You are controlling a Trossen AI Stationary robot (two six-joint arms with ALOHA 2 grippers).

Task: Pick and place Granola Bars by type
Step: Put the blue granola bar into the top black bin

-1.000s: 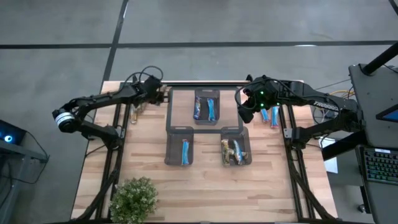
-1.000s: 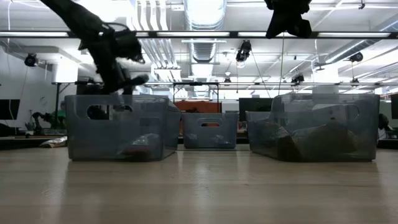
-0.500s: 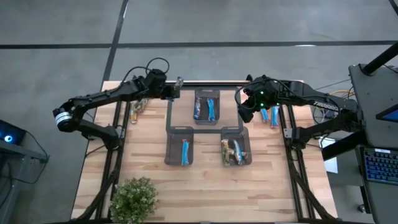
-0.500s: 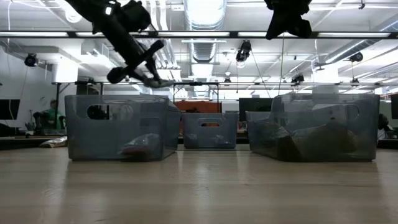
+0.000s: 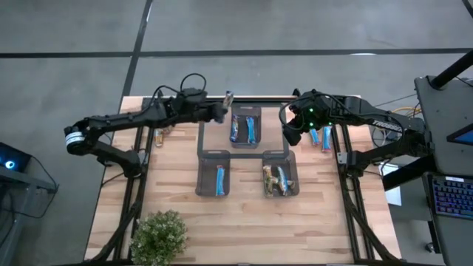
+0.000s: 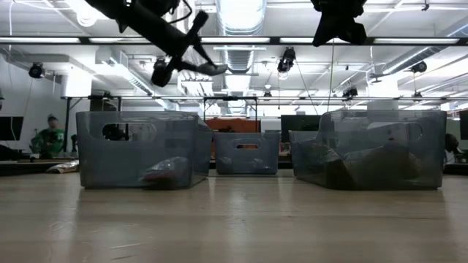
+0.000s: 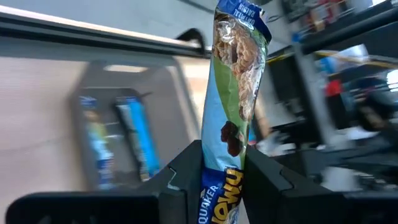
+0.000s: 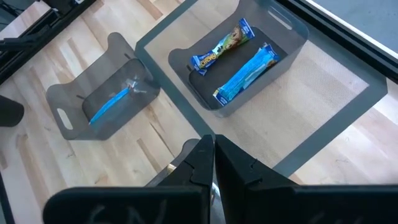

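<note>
Gripping a granola bar by its lower end, the left pincer hangs above the counter at the left edge of the far bin, the bar sticking out past the fingers. That bin already holds two bars; the near left bin holds one blue bar and the near right bin a small mixed heap. More bars lie loose on the counter by the right arm and at the far left. The right pincer waits between the far bin and those loose bars, its fingers pressed together and empty. Since only the bar's end is pinched, a quick swing could tip or shake it loose, and a release from this height at the rim might land it outside the bin. Wrapper types in the heap are hard to tell apart, and from table height the bins' walls blur their contents.
</note>
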